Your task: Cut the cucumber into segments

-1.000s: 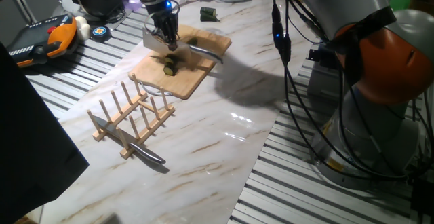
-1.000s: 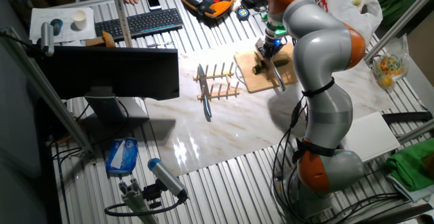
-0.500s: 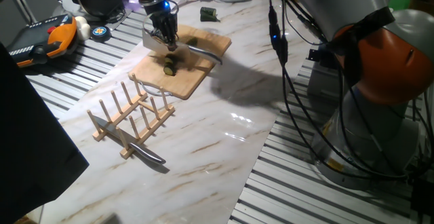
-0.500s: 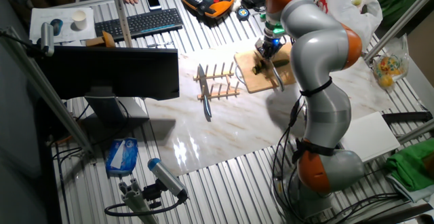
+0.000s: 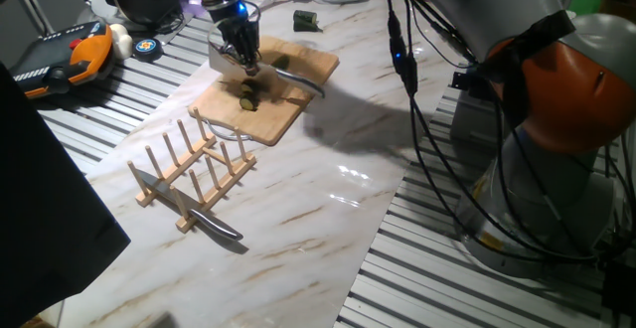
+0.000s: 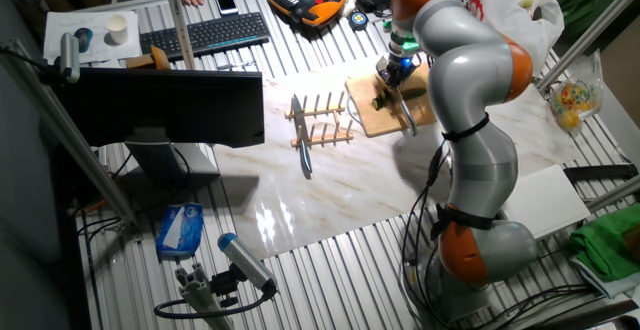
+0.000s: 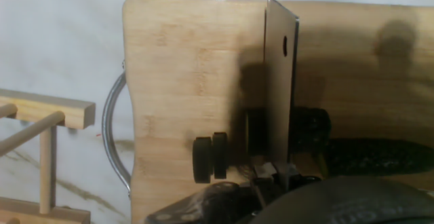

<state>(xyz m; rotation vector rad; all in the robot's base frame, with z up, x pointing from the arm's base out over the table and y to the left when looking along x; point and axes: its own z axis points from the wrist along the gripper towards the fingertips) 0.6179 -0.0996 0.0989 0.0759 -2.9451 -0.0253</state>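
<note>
1. Pale bamboo makes up the cutting board [image 5: 266,97], a rounded rectangle with visible grain, lying flat on the white marbled table top [image 5: 328,179]; a thin metal loop handle [image 7: 112,142] curves off one short edge in the hand view.
2. The gripper [image 5: 241,58] stands over the board's middle, clamped on a cleaver [image 7: 279,81], whose flat grey rectangular blade (with one small round hole near the top corner) hangs edge-down and seen edge-on from the hand camera.
3. The cucumber [image 7: 369,157], dark green with a bumpy skin, lies on the board at about 4 o'clock from the blade in the hand view, its near end pressed close to the blade's right face; whether steel touches it cannot be told.
4. In one fixed view, two dark segments sit on the board just below the blade, and the longer dark piece [image 5: 295,74] stretches off toward 3 o'clock.
5. A wooden dish rack [image 5: 189,169] of upright dowels stands at 7 o'clock from the board, with a second knife [image 5: 194,213] lying across its base, its blade smooth and shiny.
6. A small dark green block [image 5: 305,19] rests well apart at the board's 1 o'clock.
</note>
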